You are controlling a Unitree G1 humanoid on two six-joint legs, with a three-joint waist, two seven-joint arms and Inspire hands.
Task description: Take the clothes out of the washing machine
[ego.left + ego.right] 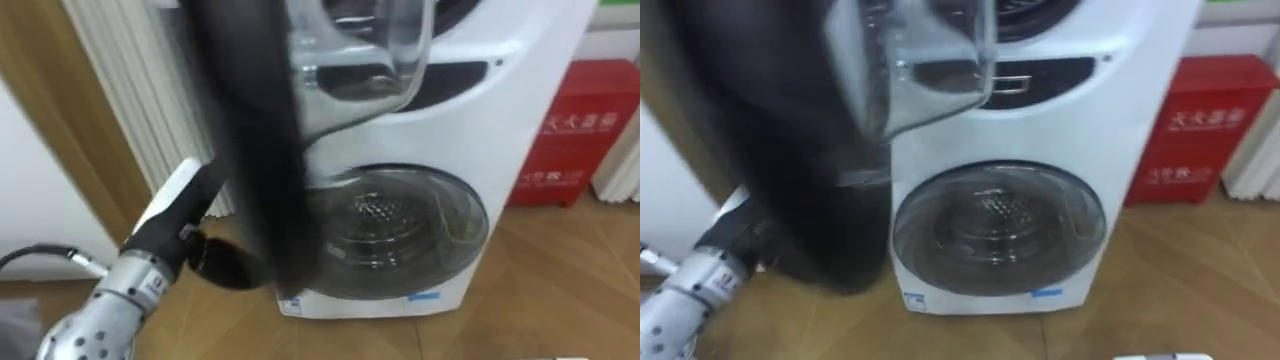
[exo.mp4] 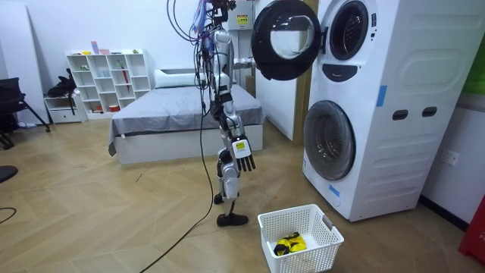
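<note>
I stand before two stacked white washing machines. The upper machine's round door [image 2: 284, 38] hangs open toward me; its dark rim [image 1: 255, 150] and glass bowl [image 1: 400, 50] fill the near view. My left arm reaches up from the lower left, and my left hand [image 1: 200, 250] lies at the rim's lower edge, its fingers hidden behind it. My right hand [image 2: 242, 150] hangs at my side with straight fingers, holding nothing. The upper drum opening [image 2: 347, 30] looks dark. A yellow and black garment [image 2: 289, 244] lies in the white basket [image 2: 324, 227] on the floor.
The lower machine's door [image 1: 395, 230] is closed. A red box [image 1: 570, 130] stands on the floor right of the machines. A bed [image 2: 174, 114] and white shelves [image 2: 106, 80] lie behind me, with wood floor between.
</note>
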